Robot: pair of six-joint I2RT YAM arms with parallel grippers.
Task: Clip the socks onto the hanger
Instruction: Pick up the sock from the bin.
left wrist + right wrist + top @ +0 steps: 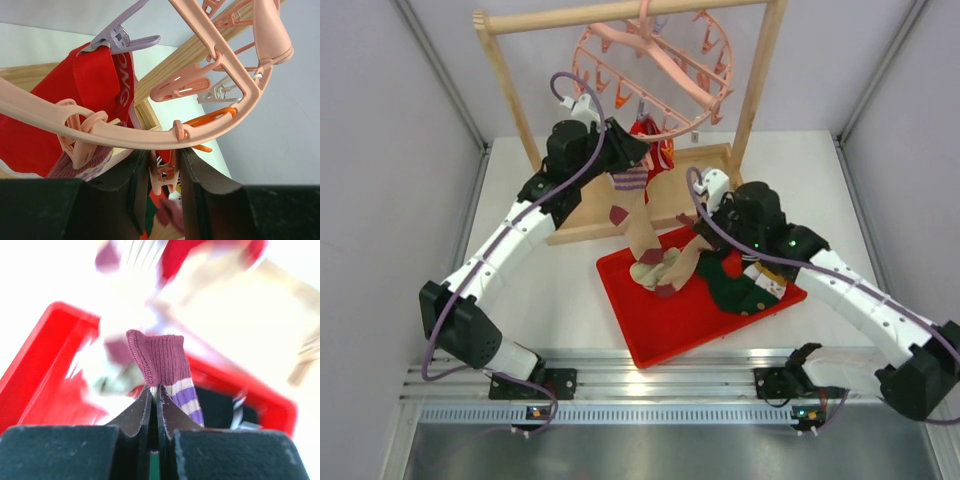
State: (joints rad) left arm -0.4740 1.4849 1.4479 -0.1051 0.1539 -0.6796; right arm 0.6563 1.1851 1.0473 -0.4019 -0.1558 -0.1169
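Now the right pincer (156, 390) is clamped shut on a striped sock (162, 360) by its cuff above the red tray (650, 340), the sock trailing downward, while the pink peg (163, 174) that the left pincer (165, 156) squeezes on the hanger (125, 137) sits higher, farther and left.

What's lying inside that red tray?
A dark green sock and tan socks with purple patches lie in the red tray. The right arm covers its far edge.

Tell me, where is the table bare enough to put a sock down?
Bare table lies between the left arm and the red tray, and behind the right arm beside the wooden rack. The tray, with socks piled in, is crowded.
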